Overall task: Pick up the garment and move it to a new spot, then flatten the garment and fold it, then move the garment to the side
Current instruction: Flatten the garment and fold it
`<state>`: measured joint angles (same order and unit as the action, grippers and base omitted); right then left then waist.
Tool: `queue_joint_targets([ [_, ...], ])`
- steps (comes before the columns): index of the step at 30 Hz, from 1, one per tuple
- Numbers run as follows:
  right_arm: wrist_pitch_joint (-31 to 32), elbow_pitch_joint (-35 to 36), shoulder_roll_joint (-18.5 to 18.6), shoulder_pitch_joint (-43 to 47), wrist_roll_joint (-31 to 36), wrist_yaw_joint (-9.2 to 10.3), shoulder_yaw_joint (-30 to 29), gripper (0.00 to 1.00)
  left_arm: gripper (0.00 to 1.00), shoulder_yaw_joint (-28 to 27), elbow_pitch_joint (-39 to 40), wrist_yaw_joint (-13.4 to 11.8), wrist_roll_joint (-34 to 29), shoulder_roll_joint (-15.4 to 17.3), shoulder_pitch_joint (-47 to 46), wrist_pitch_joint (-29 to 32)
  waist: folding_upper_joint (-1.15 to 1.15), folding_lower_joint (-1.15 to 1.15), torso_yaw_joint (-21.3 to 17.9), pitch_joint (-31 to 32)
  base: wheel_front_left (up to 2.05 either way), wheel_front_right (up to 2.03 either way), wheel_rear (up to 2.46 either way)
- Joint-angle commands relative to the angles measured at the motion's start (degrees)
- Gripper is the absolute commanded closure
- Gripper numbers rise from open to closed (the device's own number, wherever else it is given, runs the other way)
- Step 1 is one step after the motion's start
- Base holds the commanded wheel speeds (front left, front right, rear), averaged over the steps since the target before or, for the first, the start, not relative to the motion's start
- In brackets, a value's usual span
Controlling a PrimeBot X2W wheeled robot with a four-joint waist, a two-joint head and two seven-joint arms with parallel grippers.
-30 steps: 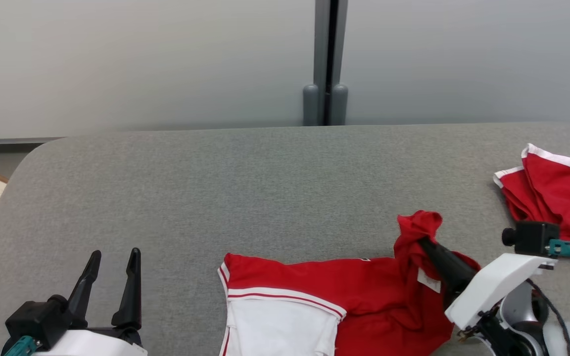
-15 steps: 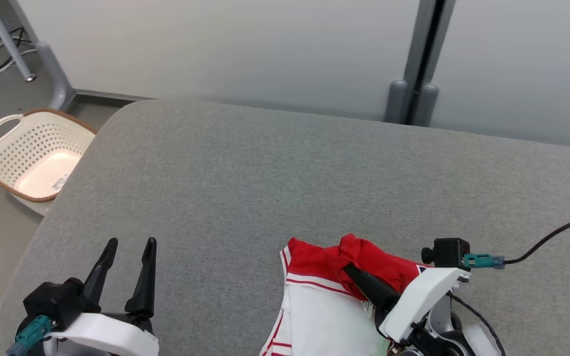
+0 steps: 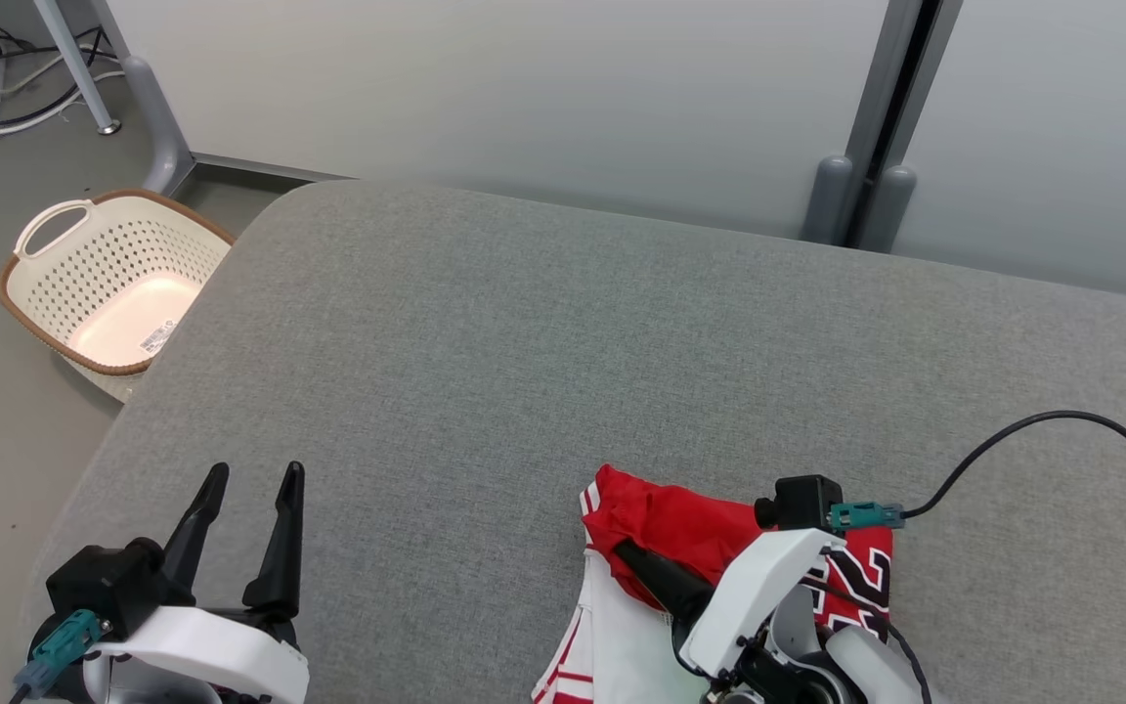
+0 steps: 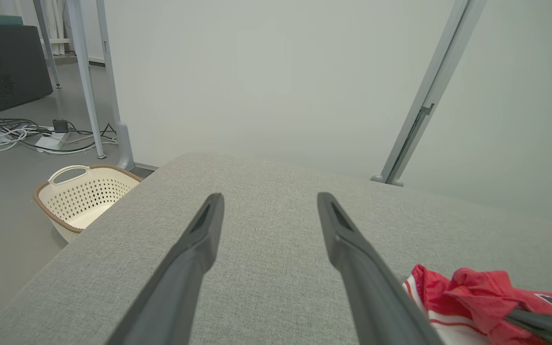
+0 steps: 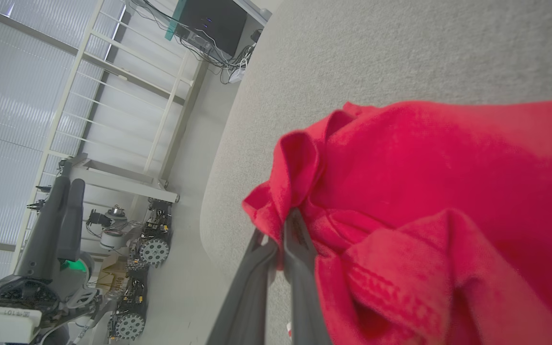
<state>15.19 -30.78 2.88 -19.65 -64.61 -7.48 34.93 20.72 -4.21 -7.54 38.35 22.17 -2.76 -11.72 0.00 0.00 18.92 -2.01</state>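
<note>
While pinched shut on a thin red ridge of the garment (image 3: 680, 523), as seen at the right gripper (image 3: 625, 550): holds by one point only, right at the tips. Rest of garment bunched on the grey table (image 3: 524, 342), around and behind those fingers, white panel trailing back beneath the wrist and out of the head view. Cannot tell whether any of it overhangs the near edge.

Left gripper (image 3: 258, 474): jaws wide apart, nothing between, over bare table. Garment well off past its right finger, no contact.

Possible failures, judged from this:
- Slip-out. Shallow bite on a rolled fold. Drag of trailing cloth across the textured top likely enough to pull it free.
- Snag. Black cable (image 3: 1061, 420) looping out beside the right wrist, on the outer side. Could catch cloth, or get dragged along, on any sweep that way.
- Worse crumpling, from pulling at a single point: gathers fabric rather than spreading it, makes flattening harder.
- Drop off the table, if the trailing part does overhang and the pinch lets go.
- No backup: left gripper too far off to catch anything.
</note>
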Motion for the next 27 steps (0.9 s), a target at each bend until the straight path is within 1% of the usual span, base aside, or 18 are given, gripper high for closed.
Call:
queue_joint_targets([
  [1, -1.03, -0.95, 0.09, -1.11, -1.49, -0.02, 1.59, 0.83, 0.0, -0.23, -0.22, 0.26, 0.19, 0.25, -1.03, -0.16, 0.0, 0.0, -0.54, 0.33, 0.0, 0.0, 0.0],
  [2, -1.51, -1.36, 0.08, -1.49, -2.15, -0.02, 2.5, 0.53, 0.0, -0.19, -0.36, 0.34, 0.23, 0.27, -1.09, -0.19, 0.0, 0.0, -0.81, 0.45, 0.0, 0.0, 0.0],
  [3, -1.9, -1.73, 0.08, -1.78, -2.65, -0.02, 3.33, 0.1, 0.0, -0.18, -0.49, 0.32, 0.28, 0.3, -1.13, -0.22, 0.0, 0.0, -1.1, 0.6, 0.0, 0.0, 0.0],
  [4, -2.66, -2.11, 0.09, -2.19, -2.84, -0.02, 3.96, 0.0, 0.0, -0.23, -0.59, 0.27, 0.38, 0.37, -0.98, -0.29, 0.0, 0.0, -1.48, 0.79, 0.0, 0.0, 0.0],
  [6, -4.04, -2.19, 0.08, -3.01, -3.33, -0.02, 4.71, 0.0, 0.0, -0.42, -0.82, 0.15, 0.52, 0.54, -0.49, -0.39, 0.0, 0.0, -2.29, 1.27, 0.0, 0.0, 0.0],
  [9, -7.13, 0.4, 0.57, -3.86, -2.69, -0.02, 4.38, 0.0, 0.0, -1.08, -0.83, -0.13, 0.83, 0.87, 0.51, -0.84, 0.0, 0.0, -4.36, 2.16, 0.0, 0.0, 0.0],
  [12, -9.55, 4.13, 3.31, -3.76, -1.63, -0.01, 2.94, 0.0, 0.0, -1.62, -0.71, -0.32, 1.03, 0.95, 1.05, -1.18, 0.0, 0.0, -6.02, 2.74, 0.0, 0.0, 0.0],
  [14, -11.88, 6.22, 5.97, -3.5, -0.05, -0.01, 1.05, 0.0, 0.0, -1.84, -0.64, -0.45, 1.04, 0.84, 1.33, -1.45, 0.0, 0.0, -6.98, 2.99, 0.0, 0.0, 0.0],
  [17, -14.86, 6.81, 10.18, -2.21, 3.3, -0.01, -2.68, 0.0, 0.0, -1.82, -0.45, -0.6, 0.94, 0.29, 2.05, -1.86, 0.0, 0.0, -8.05, 3.22, 0.0, 0.0, 0.0],
  [18, -14.86, 6.81, 10.18, -2.21, 3.3, -0.01, -2.68, 0.0, 0.0, -1.82, -0.45, -0.6, 0.94, 0.29, 2.05, -1.86, 0.0, 0.0, -8.05, 3.22, 0.0, 0.0, 0.0],
  [19, -15.75, 5.98, 12.25, -1.32, 5.48, -0.02, -5.38, 0.0, 0.0, -1.74, -0.45, -0.58, 0.82, 0.01, 2.32, -2.01, 0.0, 0.0, -8.43, 3.25, 0.0, 0.0, 0.0],
  [20, -15.75, 5.98, 12.25, -1.32, 5.48, -0.02, -5.38, 0.0, 0.0, -1.74, -0.45, -0.58, 0.82, 0.01, 2.32, -2.01, 0.0, 0.0, -8.43, 3.25, 0.0, 0.0, 0.0],
  [22, -15.24, 5.1, 13.17, -0.55, 7.26, -0.02, -7.2, 0.0, 0.0, -1.7, -0.52, -0.5, 0.77, -0.26, 2.15, -2.16, 0.0, 0.0, -8.63, 3.2, 0.0, 0.0, 0.0],
  [25, -13.55, 4.52, 12.59, 0.47, 9.1, -0.02, -8.72, 0.0, 0.0, -1.66, -0.8, -0.17, 0.75, -0.23, 1.99, -2.31, 0.0, 0.0, -8.6, 3.1, 0.0, 0.0, 0.0],
  [26, -12.92, 4.33, 12.25, 0.83, 9.57, -0.01, -9.0, 0.06, 0.0, -1.67, -0.9, -0.12, 0.73, -0.21, 1.85, -2.32, 0.0, 0.0, -8.48, 3.08, 0.0, 0.0, 0.0],
  [27, -12.28, 4.26, 11.58, 1.02, 9.91, -0.01, -9.16, 0.27, 0.0, -1.67, -0.95, -0.04, 0.7, -0.22, 1.66, -2.36, 0.0, 0.0, -8.3, 3.04, 0.0, 0.0, 0.0],
])
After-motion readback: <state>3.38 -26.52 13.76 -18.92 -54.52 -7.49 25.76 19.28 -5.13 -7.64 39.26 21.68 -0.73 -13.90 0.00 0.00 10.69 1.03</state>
